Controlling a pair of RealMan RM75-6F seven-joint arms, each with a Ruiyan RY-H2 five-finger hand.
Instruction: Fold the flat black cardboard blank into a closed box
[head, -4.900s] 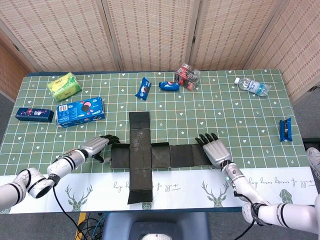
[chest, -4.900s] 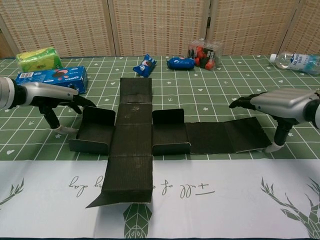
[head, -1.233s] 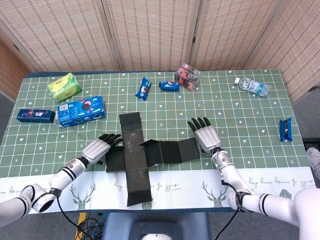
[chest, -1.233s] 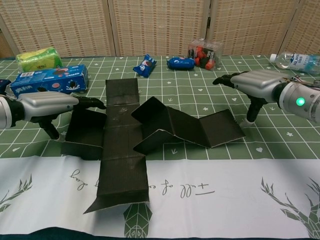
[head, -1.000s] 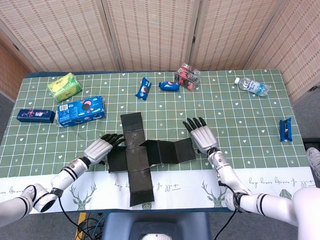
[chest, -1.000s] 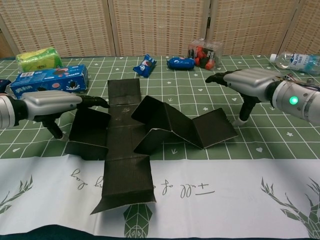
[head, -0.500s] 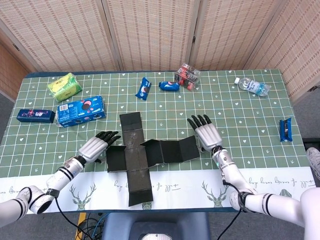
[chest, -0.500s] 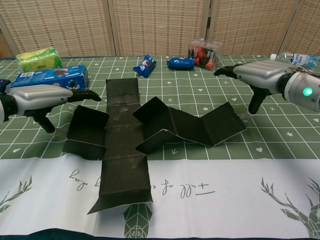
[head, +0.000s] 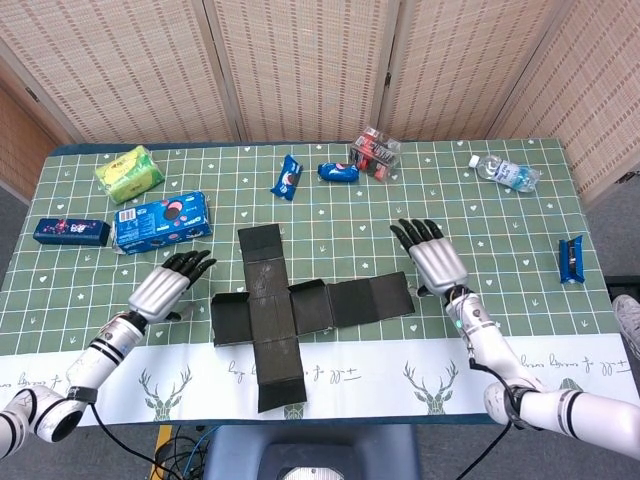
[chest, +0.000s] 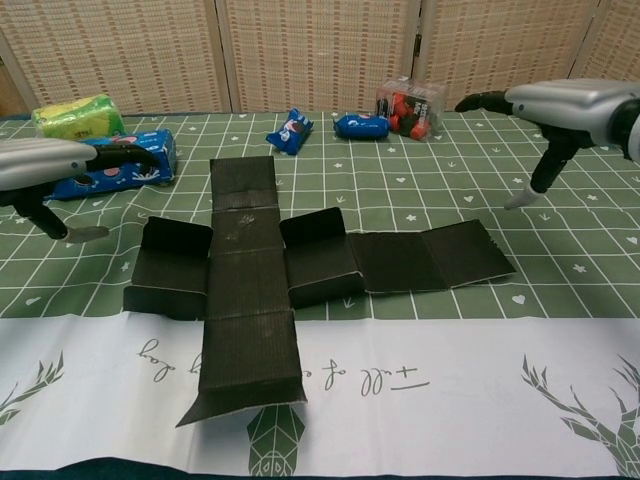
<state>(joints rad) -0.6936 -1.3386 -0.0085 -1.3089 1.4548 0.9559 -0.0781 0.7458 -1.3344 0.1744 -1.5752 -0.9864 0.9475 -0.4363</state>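
Nearest the robot, a white runner (chest: 420, 385) printed with deer and cursive script that cannot be made out crosses the front of the green checked worktop (head: 500, 215). The black cardboard blank (head: 290, 305) lies partly on this runner, its near flap overlapping the white band; the long strip runs away from the robot, a short arm goes left and a longer one right, and the panels next to the centre stand slightly raised.

Left of the blank, apart from it, the left hand (head: 160, 290) hovers palm down with fingers spread, holding nothing. Right of the blank, the right hand (head: 437, 262) is likewise open and empty, just beyond the end of the long arm.

Farther left of the blank lie a blue Oreo box (head: 161, 222) and a dark blue packet (head: 69, 231). Behind the blank sit a green-yellow pack (head: 129, 172), two small blue snack packets (head: 287, 177), a clear box of red items (head: 375, 152), and a water bottle (head: 505, 173).
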